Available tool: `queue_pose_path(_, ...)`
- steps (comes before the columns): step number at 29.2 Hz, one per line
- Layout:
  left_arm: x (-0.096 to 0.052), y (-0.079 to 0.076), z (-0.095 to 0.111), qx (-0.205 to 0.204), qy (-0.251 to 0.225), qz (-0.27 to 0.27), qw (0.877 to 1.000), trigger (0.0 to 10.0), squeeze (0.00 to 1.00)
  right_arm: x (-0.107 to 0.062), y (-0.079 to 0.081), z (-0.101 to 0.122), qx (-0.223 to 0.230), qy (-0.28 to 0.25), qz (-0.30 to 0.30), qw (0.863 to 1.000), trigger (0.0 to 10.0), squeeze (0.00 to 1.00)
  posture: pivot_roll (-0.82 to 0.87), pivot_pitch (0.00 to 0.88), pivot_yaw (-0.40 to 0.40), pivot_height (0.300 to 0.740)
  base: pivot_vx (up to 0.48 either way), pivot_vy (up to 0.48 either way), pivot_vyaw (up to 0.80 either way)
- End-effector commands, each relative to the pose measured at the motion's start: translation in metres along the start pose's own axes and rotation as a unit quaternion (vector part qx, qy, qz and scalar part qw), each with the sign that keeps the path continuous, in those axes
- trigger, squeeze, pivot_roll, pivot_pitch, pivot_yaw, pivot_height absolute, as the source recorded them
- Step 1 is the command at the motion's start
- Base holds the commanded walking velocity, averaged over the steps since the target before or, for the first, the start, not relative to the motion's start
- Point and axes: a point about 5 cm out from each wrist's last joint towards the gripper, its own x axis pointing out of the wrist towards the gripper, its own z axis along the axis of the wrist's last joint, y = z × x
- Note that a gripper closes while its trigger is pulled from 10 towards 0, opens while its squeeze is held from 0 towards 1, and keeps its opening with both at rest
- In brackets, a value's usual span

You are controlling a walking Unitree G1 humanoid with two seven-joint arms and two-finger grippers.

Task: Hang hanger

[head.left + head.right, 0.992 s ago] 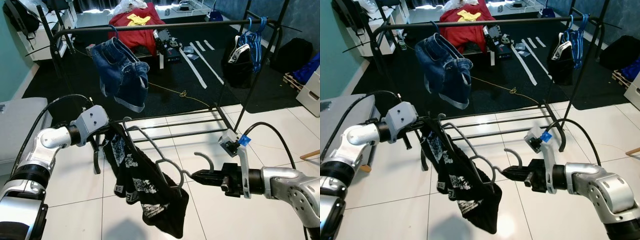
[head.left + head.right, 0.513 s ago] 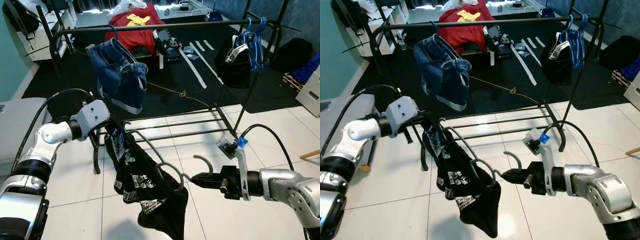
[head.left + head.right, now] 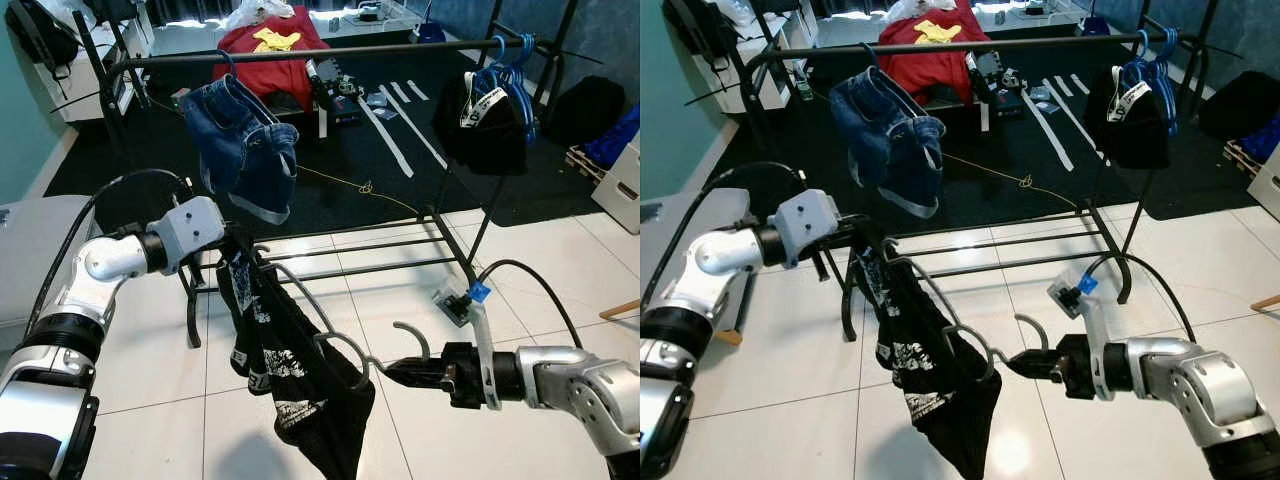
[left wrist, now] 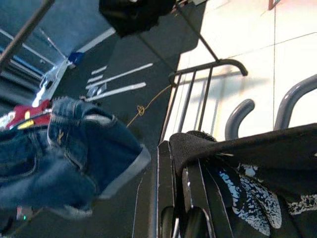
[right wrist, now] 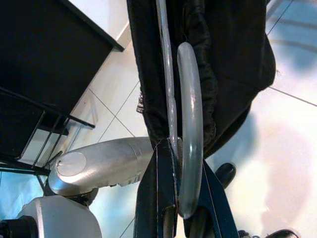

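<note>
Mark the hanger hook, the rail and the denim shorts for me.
hanger hook [image 3: 412, 332], left eye view, top of its curve
rail [image 3: 340, 50], left eye view, bare middle of the bar
denim shorts [image 3: 245, 150], left eye view, middle of the fabric

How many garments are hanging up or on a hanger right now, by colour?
Blue: 1, the denim shorts on the rail.
Black: 2, the black printed garment on the grey hanger, and the black garment at the rail's right end.
Total: 3.
</note>
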Motion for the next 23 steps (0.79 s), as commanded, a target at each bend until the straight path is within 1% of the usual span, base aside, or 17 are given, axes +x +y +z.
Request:
queue_pose_path(1,-0.005,0.020,0.012,0.029,-0.022,0.026,0.999,0.0,0.00,0.003,-0.002,-0.014,0.019,0.033,-0.008,0.999,0.0,0.00,0.01,0.118,0.076,0.740,0.000,0.000,0.00)
queue_pose_path(2,-0.004,0.018,0.015,0.029,-0.033,0.012,0.999,0.0,0.00,0.003,-0.003,-0.014,0.020,0.033,-0.008,0.999,0.0,0.00,0.01,0.118,0.077,0.740,0.000,0.000,0.00)
queue_pose_path(3,-0.004,0.018,0.015,0.029,-0.033,0.012,0.999,0.0,0.00,0.003,-0.003,-0.014,0.020,0.033,-0.008,0.999,0.0,0.00,0.01,0.118,0.077,0.740,0.000,0.000,0.00)
queue_pose_path(5,0.003,0.000,0.029,0.029,-0.075,-0.064,0.995,0.0,0.00,0.008,-0.006,-0.012,0.020,0.031,-0.008,0.999,0.0,0.00,0.01,0.118,0.076,0.740,0.000,0.000,0.00)
queue_pose_path(6,0.006,-0.008,0.033,0.029,-0.088,-0.093,0.991,0.0,0.00,0.009,-0.006,-0.010,0.019,0.030,-0.008,0.999,0.0,0.00,0.01,0.118,0.076,0.740,0.000,0.000,0.00)
queue_pose_path(7,0.006,-0.008,0.033,0.029,-0.088,-0.093,0.991,0.0,0.00,0.009,-0.006,-0.010,0.019,0.030,-0.008,0.999,0.0,0.00,0.01,0.118,0.076,0.740,0.000,0.000,0.00)
queue_pose_path(9,0.008,-0.017,0.035,0.029,-0.092,-0.121,0.988,0.0,0.00,0.011,-0.007,-0.008,0.017,0.029,-0.008,0.999,0.0,0.00,0.01,0.117,0.072,0.740,0.000,0.000,0.00)
queue_pose_path(11,0.006,-0.017,0.029,0.027,-0.075,-0.114,0.990,0.0,0.00,0.011,-0.007,-0.008,0.016,0.029,-0.007,0.999,0.0,0.00,0.01,0.117,0.071,0.740,0.000,0.000,0.00)
queue_pose_path(13,0.006,-0.017,0.029,0.027,-0.075,-0.114,0.990,0.0,0.00,0.011,-0.007,-0.008,0.016,0.029,-0.007,0.999,0.0,0.00,0.01,0.117,0.071,0.740,0.000,0.000,0.00)
queue_pose_path(15,0.002,-0.010,0.021,0.030,-0.050,-0.095,0.994,0.0,0.00,0.010,-0.007,-0.009,0.017,0.031,-0.006,0.999,0.0,0.00,0.01,0.114,0.072,0.740,0.000,0.000,0.00)
queue_pose_path(16,0.002,-0.010,0.021,0.030,-0.050,-0.095,0.994,0.0,0.00,0.010,-0.007,-0.009,0.017,0.031,-0.006,0.999,0.0,0.00,0.01,0.114,0.072,0.740,0.000,0.000,0.00)
queue_pose_path(17,0.000,-0.005,0.020,0.033,-0.044,-0.087,0.995,0.0,0.00,0.009,-0.007,-0.011,0.017,0.032,-0.006,0.999,0.0,0.00,0.01,0.112,0.074,0.740,0.000,0.000,0.00)
queue_pose_path(18,-0.001,-0.002,0.021,0.036,-0.044,-0.082,0.995,0.0,0.00,0.009,-0.007,-0.012,0.018,0.033,-0.005,0.999,0.0,0.00,0.01,0.112,0.074,0.740,0.000,0.000,0.00)
queue_pose_path(20,0.000,-0.001,0.023,0.038,-0.049,-0.081,0.995,0.0,0.00,0.010,-0.006,-0.012,0.020,0.033,-0.004,0.999,0.0,0.00,0.02,0.110,0.076,0.740,0.000,0.000,0.00)
queue_pose_path(22,0.002,-0.002,0.026,0.041,-0.057,-0.086,0.994,0.0,0.00,0.010,-0.006,-0.013,0.021,0.035,-0.002,0.999,0.0,0.00,0.02,0.109,0.076,0.740,0.000,0.000,0.00)
queue_pose_path(23,0.005,-0.004,0.032,0.044,-0.070,-0.094,0.992,0.0,0.00,0.012,-0.005,-0.014,0.021,0.037,0.001,0.999,0.0,0.00,0.02,0.107,0.075,0.740,0.000,0.000,0.00)
